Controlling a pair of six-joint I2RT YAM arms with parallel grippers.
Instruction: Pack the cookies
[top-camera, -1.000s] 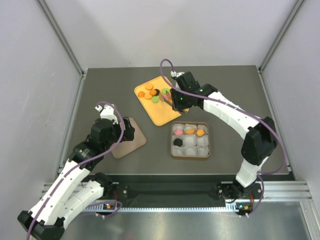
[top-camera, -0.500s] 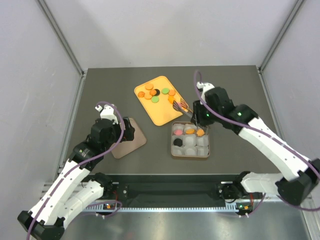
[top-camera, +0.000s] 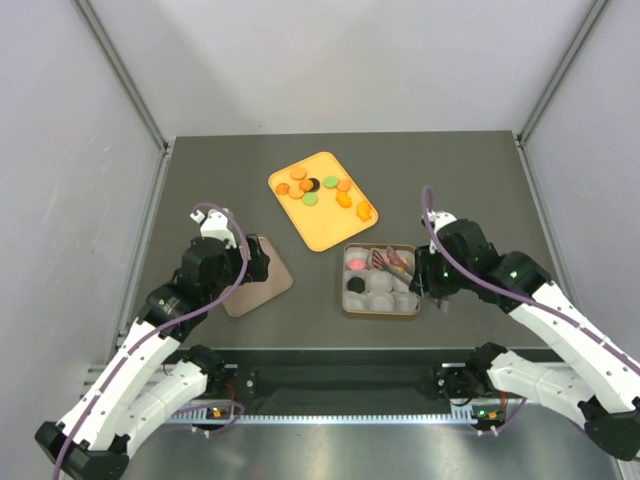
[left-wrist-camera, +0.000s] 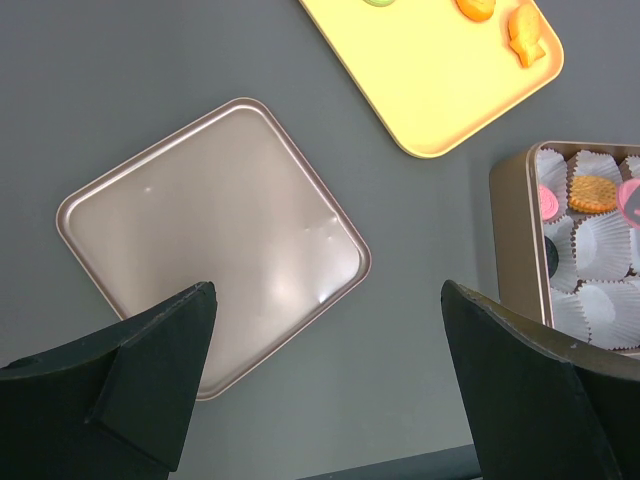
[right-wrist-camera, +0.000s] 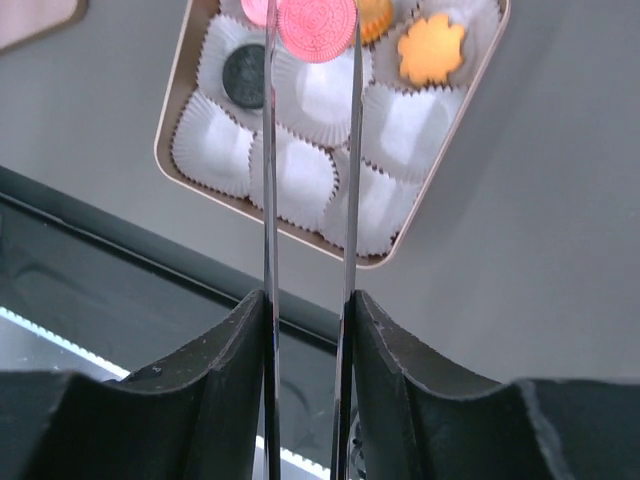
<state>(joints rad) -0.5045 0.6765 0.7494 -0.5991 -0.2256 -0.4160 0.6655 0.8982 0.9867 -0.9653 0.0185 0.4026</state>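
From above, the square tin (top-camera: 380, 314) sits on the dark table (top-camera: 470, 180). Beyond the tin and to its left lies a yellow tray (top-camera: 325, 228) carrying loose cookies (top-camera: 310, 188) in orange, green and black. Left of the tin lies a flat brown lid (top-camera: 262, 290), with the left gripper (top-camera: 255, 264) above it. The right gripper (top-camera: 414, 271) is at the tin's right side, and its thin tongs (top-camera: 388, 260) slant over the tin's far row.

The left wrist view shows the left gripper's jaws spread wide and empty over the lid, which is well left of the tin. An orange, a pink and a black cookie sit in the tin's cups.

In the right wrist view, the right gripper's black fingers squeeze the tongs' two blades. The blade tips pinch a pink cookie (right-wrist-camera: 317, 25) by its edges above the tin's white paper cups (right-wrist-camera: 300, 165). A black cookie (right-wrist-camera: 243, 75) and a scalloped orange cookie (right-wrist-camera: 432, 50) lie in cups on either side of it.
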